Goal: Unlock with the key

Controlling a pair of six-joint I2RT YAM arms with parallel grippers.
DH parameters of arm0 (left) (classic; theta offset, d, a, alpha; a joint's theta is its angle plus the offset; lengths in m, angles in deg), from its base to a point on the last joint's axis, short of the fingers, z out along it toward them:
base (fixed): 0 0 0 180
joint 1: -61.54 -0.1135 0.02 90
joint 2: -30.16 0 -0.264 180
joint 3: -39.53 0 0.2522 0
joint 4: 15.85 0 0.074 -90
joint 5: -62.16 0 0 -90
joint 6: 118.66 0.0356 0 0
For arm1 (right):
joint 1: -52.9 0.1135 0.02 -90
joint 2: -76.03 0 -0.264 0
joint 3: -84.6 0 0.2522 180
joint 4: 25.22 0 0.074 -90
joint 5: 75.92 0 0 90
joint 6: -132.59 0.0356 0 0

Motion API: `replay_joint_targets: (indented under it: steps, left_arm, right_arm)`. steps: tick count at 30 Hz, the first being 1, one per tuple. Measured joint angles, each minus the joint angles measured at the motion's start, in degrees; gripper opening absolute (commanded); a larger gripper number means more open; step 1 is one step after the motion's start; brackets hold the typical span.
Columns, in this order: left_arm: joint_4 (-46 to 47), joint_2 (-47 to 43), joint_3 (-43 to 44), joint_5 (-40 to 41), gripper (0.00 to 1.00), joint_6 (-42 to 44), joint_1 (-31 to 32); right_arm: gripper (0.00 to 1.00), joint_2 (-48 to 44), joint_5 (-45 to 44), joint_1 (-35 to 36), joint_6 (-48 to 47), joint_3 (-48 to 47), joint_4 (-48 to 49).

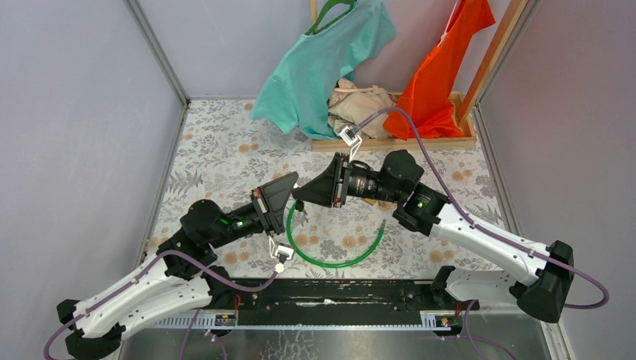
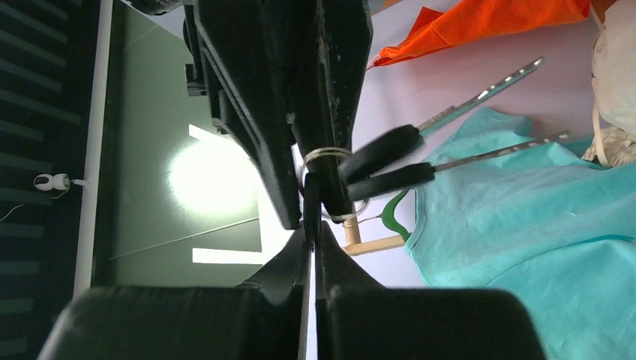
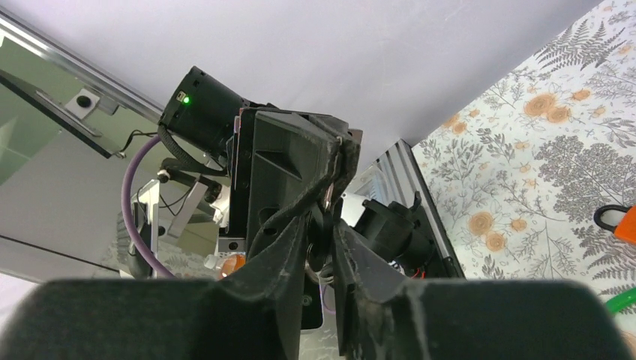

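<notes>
**A:** Arms, how do they sit?

**B:** L arm (image 1: 150,277) reaches fwd and inward from its base, R arm (image 1: 480,232) does the same from the other side. Elbows are bent and the wrists are roughly level. The tips meet nose to nose over mid table (image 1: 217,150), lifted off it.

**A:** L gripper?

**B:** L gripper (image 2: 311,225) is pressed fully together, pinching a thin dark bit of the keys (image 2: 390,178) just by the ring (image 2: 324,154). Two black-headed keys stick out sideways from the ring, blades in free air.

**A:** R gripper?

**B:** R gripper (image 3: 324,247) has its fingers a narrow gap apart, right up against L's tips at the ring. Sth dark sits btw them, but I can't tell if it has a grip.

**A:** Lock?

**B:** Lock (image 3: 621,225) is orange w/ a black shackle. It lies on the table at the edge of the R wrist view, well apart from the keys. The green cable (image 1: 337,262) loops on the table below the grippers.
</notes>
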Motion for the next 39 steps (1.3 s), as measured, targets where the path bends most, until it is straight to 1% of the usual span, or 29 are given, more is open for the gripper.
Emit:
replay_joint_targets:
  steps: [2, 3, 4, 5, 6, 7, 8, 10, 11, 12, 14, 18, 20, 22, 24, 25, 27, 30, 32, 34, 36, 39]
  left_arm:
    - [0.0, 0.0, -0.1, 0.0, 0.0, 0.0, 0.0]
    - [0.1, 0.0, -0.2, 0.0, 0.0, 0.2, 0.0]
    - [0.4, 0.0, -0.2, 0.0, 0.0, 0.5, 0.0]
    - [0.7, 0.0, -0.2, 0.0, 0.09, 0.8, 0.0]
    - [1.0, 0.0, -0.2, 0.0, 0.28, 0.9, 0.0]
    - [1.2, 0.0, -0.2, 0.0, 0.42, 0.9, 0.0]
    - [1.2, 0.0, -0.2, 0.1, 0.53, 0.9, 0.0]
    - [0.6, 0.1, 0.0, 1.2, 0.84, 0.7, 0.0]
    - [-0.4, 0.2, 0.5, 1.9, 0.96, 0.9, 0.0]
    - [-2.4, 0.6, 1.6, 3.0, 0.99, 0.6, 0.0]
    - [-7.0, 1.6, 5.2, 5.2, 1.0, -1.8, 0.0]
    - [-21.7, 5.7, 17.0, 7.6, 1.0, -14.1, 0.0]
    - [-29.0, 8.2, 23.5, 7.2, 1.0, -22.6, 0.0]
    - [-36.5, 11.9, 31.1, 5.7, 0.99, -32.7, 0.0]
    - [-42.1, 16.0, 37.2, 3.6, 0.97, -43.4, 0.0]
    - [-43.9, 17.5, 38.8, 2.5, 0.96, -47.4, 0.0]
    - [-48.0, 20.0, 41.0, -0.5, 0.93, -56.3, 0.0]
    - [-52.3, 22.4, 41.3, -5.3, 0.9, -67.3, 0.0]
    - [-54.4, 23.7, 41.6, -9.2, 0.89, -75.2, 0.0]
    - [-54.9, 24.4, 42.0, -11.9, 0.89, -80.9, -0.2]
    - [-54.6, 24.5, 42.1, -16.0, 0.89, -87.0, -2.0]
    - [-53.6, 24.5, 42.2, -21.9, 0.88, -94.8, -7.1]
  right_arm:
    - [0.05, 0.4, 0.6, -0.2, 1.2, 0.5, 0.8]
    - [0.0, 0.5, 0.9, -0.4, 1.7, 0.6, 1.1]
    - [0.0, 0.5, 0.9, -0.6, 2.6, 0.8, 1.4]
    - [0.0, 0.5, 1.0, -0.8, 3.7, 0.9, 1.6]
    - [0.0, 0.5, 1.2, -0.9, 4.2, 0.9, 1.8]
    - [0.0, 0.5, 1.5, -1.1, 4.5, 0.9, 1.9]
    - [0.0, 0.4, 2.0, -1.4, 4.6, 0.9, 1.9]
    - [0.0, -0.3, 2.6, -2.5, 3.8, 0.9, 0.8]
    - [0.0, -0.8, 2.8, -3.3, 3.1, 0.9, -0.2]
    - [0.0, -1.6, 3.3, -4.3, 1.8, 0.8, -1.6]
    - [0.0, -3.1, 4.0, -5.9, -1.9, -0.2, -6.8]
    - [0.0, -3.4, 6.1, -6.6, -13.0, -7.4, -19.8]
    - [0.0, -3.3, 7.6, -6.6, -17.8, -10.1, -24.7]
    - [0.0, -2.8, 9.2, -6.6, -22.4, -12.3, -29.1]
    - [0.0, -1.7, 11.3, -6.6, -26.4, -13.6, -33.0]
    - [0.0, -1.1, 12.1, -6.6, -27.7, -13.8, -34.3]
    - [0.0, 0.4, 14.1, -6.6, -30.2, -14.1, -37.3]
    - [0.0, 2.3, 15.8, -6.6, -33.0, -14.8, -41.1]
    - [0.0, 3.2, 16.4, -6.6, -34.6, -15.9, -43.7]
    - [0.0, 3.8, 16.9, -6.6, -36.3, -17.6, -46.1]
    - [0.0, 4.3, 17.0, -6.6, -37.8, -19.3, -48.1]
    - [0.0, 4.4, 17.5, -6.6, -39.6, -21.0, -49.7]
